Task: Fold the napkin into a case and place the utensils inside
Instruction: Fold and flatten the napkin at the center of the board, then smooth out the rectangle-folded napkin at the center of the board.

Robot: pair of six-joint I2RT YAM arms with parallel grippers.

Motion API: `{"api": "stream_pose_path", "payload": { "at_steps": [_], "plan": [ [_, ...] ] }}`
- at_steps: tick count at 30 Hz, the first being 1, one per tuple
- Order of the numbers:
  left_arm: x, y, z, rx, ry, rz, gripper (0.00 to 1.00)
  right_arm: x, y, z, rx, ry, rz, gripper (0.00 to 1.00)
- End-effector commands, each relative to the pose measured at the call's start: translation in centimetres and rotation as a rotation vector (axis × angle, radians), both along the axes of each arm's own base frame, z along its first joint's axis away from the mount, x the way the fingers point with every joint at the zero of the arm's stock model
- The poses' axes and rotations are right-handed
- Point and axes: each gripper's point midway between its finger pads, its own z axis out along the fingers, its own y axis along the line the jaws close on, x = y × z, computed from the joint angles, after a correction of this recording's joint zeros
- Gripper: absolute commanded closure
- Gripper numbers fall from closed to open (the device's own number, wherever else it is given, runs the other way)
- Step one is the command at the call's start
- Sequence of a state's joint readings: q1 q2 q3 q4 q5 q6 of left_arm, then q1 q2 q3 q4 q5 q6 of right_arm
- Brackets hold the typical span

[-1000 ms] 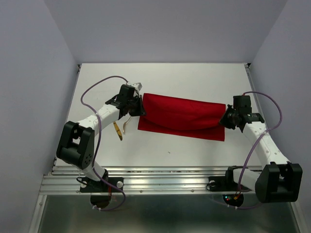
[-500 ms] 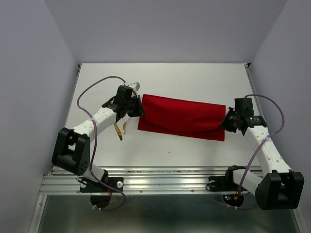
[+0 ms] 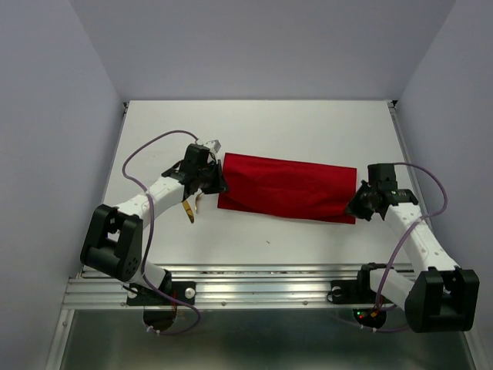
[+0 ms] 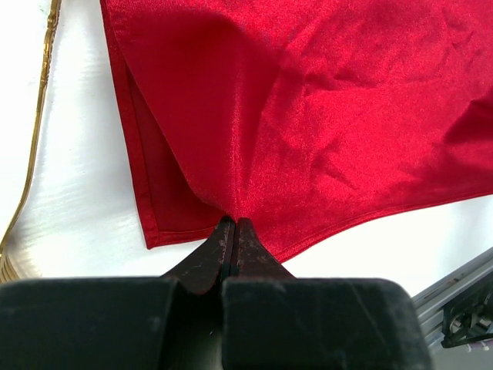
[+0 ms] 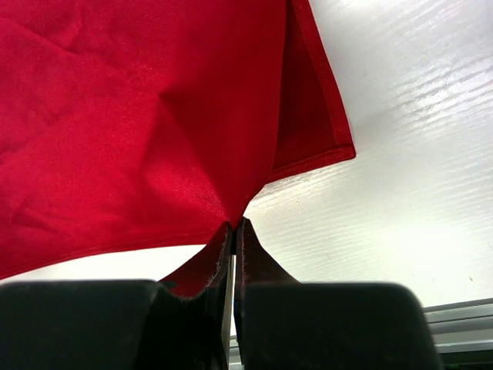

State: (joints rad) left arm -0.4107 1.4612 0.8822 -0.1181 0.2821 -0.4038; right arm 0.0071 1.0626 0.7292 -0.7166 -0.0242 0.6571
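My left claw [image 4: 233,223] is pinching the napkin [image 3: 286,187] at its 9 o'clock end, jaws clamped on cloth. My right claw [image 5: 233,226] is gripping the 3 o'clock end likewise. The napkin is lying as a folded strip mid-table [image 3: 308,131]. The utensils [image 3: 190,206] are lying at its 8 o'clock, beside my left claw.

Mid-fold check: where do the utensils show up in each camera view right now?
Top external: the utensils lie just left of the napkin's left end, below the left gripper.
Left wrist: only a gold one shows, running down the far left edge.
Right wrist: not in view.
Shared landmark: the red napkin, pinched at one end by the left gripper and at the other by the right gripper.
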Motion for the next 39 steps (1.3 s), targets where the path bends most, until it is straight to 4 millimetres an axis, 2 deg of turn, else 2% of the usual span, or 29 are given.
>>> {"api": "stream_pose_path", "payload": {
  "at_steps": [1,13,16,17,20,21,23,26,30,32,33,35,36,37,39],
  "plan": [
    [0.2,-0.7,0.2,-0.021,-0.02,-0.014,1.0,0.7,-1.4,0.3,-0.049,-0.028,-0.075,0.99],
    [-0.9,-1.0,-0.5,-0.026,0.007,-0.002,1.0,0.6,-2.2,-0.2,-0.087,-0.015,-0.098,0.99],
    [-1.1,-0.9,-1.0,-0.016,0.029,0.005,0.77,0.6,-2.2,-0.2,-0.09,-0.013,-0.098,0.89],
    [-1.2,-1.0,-0.9,-0.02,0.032,0.005,0.54,0.5,-2.2,-0.2,-0.091,-0.013,-0.099,0.75],
    [-1.2,-0.9,-0.7,-0.02,0.032,0.009,0.37,0.7,-2.1,0.2,-0.088,-0.028,-0.091,0.5],
    [-1.1,-0.8,-0.6,-0.014,0.028,0.015,0.27,0.8,-2.1,0.5,-0.086,-0.036,-0.085,0.42],
    [-0.9,-0.5,0.1,0.001,0.02,0.03,0.2,0.9,-2.1,0.9,-0.087,-0.043,-0.083,0.35],
    [-0.2,0.4,1.3,0.048,-0.003,0.067,0.18,1.5,-2.0,2.2,-0.085,-0.072,-0.078,0.3],
    [1.3,0.8,3.5,0.073,-0.059,0.093,0.22,2.8,-2.0,4.2,-0.083,-0.132,-0.073,0.29],
    [1.8,0.5,3.7,0.071,-0.064,0.085,0.25,3.8,-2.0,4.8,-0.088,-0.16,-0.068,0.33],
    [2.3,0.1,4.2,0.061,-0.073,0.078,0.3,4.1,-2.0,4.9,-0.091,-0.168,-0.064,0.39],
    [2.9,-0.5,3.9,0.062,-0.066,0.069,0.37,4.7,-2.1,4.4,-0.097,-0.157,-0.055,0.49],
    [3.1,-0.8,3.9,0.063,-0.067,0.06,0.44,5.4,-2.1,4.5,-0.1,-0.174,-0.051,0.55],
    [3.8,-1.3,3.7,0.062,-0.067,0.056,0.48,5.7,-2.2,4.2,-0.107,-0.171,-0.049,0.67],
    [4.5,-1.9,3.5,0.061,-0.063,0.044,0.51,6.8,-2.5,3.8,-0.121,-0.161,-0.053,0.77]
  ]
}}
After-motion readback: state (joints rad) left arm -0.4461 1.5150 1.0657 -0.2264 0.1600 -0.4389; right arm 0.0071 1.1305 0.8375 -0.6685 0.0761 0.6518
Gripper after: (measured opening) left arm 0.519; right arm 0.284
